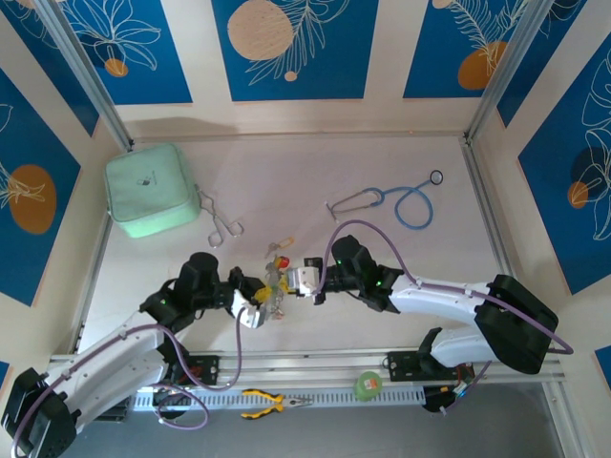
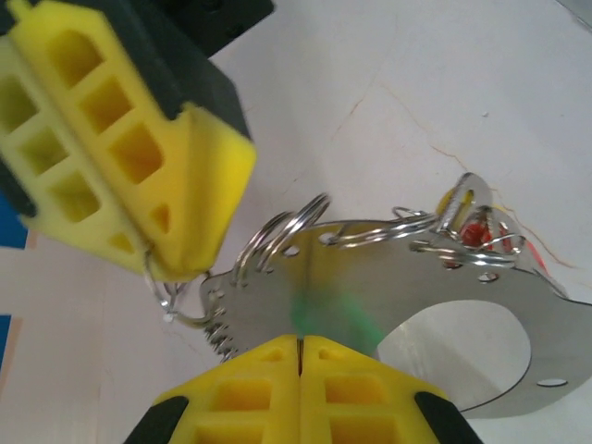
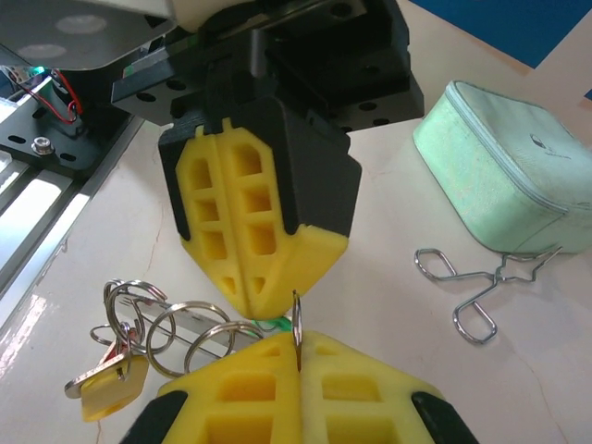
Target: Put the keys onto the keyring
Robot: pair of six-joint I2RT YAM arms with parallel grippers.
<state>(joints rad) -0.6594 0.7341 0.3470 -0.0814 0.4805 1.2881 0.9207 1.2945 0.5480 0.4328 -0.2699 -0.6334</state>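
Pale tabletop ringed by blue leaf-print panels sets the scene, and both arms meet near its middle. Left gripper is pressed together on the edge of a flat metal plate that carries several split rings. The keys, with red and yellow tags, sit in a bunch at the plate's far end. Right gripper is clamped on a thin wire standing edge-on in its seam, probably the keyring, though the angle is too poor to be sure. The two sets of fingertips nearly touch.

The step in hand looks like threading. To do it well, one arm should hold dead steady while the other makes only small moves. With both pinches so close, any twist could pull the wire loose or bend it. Keeping the bunch clear of the fingers should stop the tags from snagging.

Elsewhere the table holds a mint case at the far left, forceps just beside it, and a stethoscope to the far right, all well apart from the work. Pliers lie on the rail at the near edge
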